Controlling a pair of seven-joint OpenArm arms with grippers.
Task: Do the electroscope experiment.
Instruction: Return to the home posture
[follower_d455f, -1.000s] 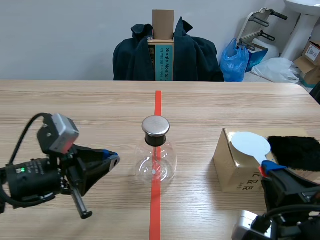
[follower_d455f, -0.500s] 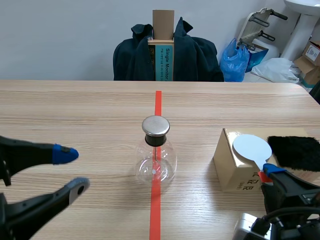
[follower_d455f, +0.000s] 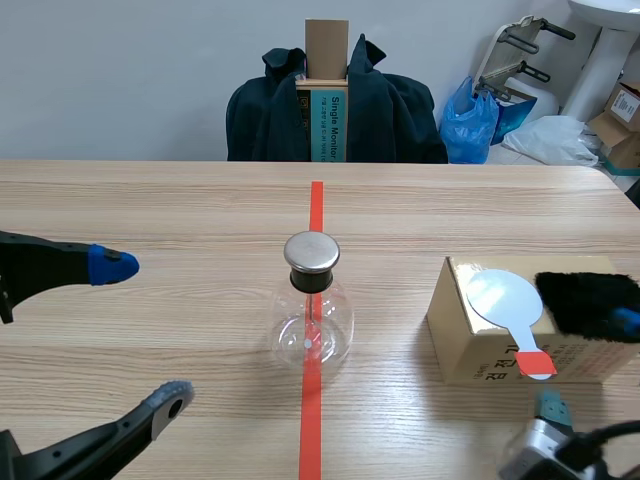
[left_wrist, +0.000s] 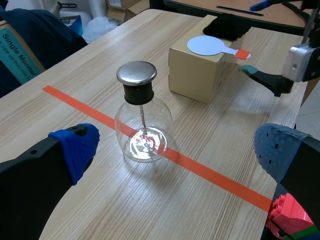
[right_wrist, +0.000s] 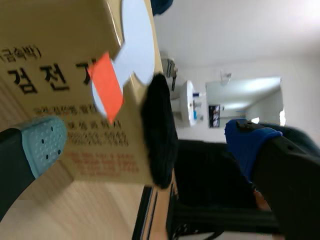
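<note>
Currently, electroscope flask (follower_d455f: 312, 315) is standing at centre on the tape line (follower_d455f: 316, 210). White paddle (follower_d455f: 507, 300) is lying atop the right-hand box (follower_d455f: 470, 345), orange handle overhanging, probably for gripping. Left end effector (follower_d455f: 140, 332) and right end effector (follower_d455f: 589, 364) are both hanging released.

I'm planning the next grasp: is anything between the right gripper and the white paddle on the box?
Nothing visible. The open right gripper faces the white paddle, whose orange handle tip juts over the box edge toward it.
</note>
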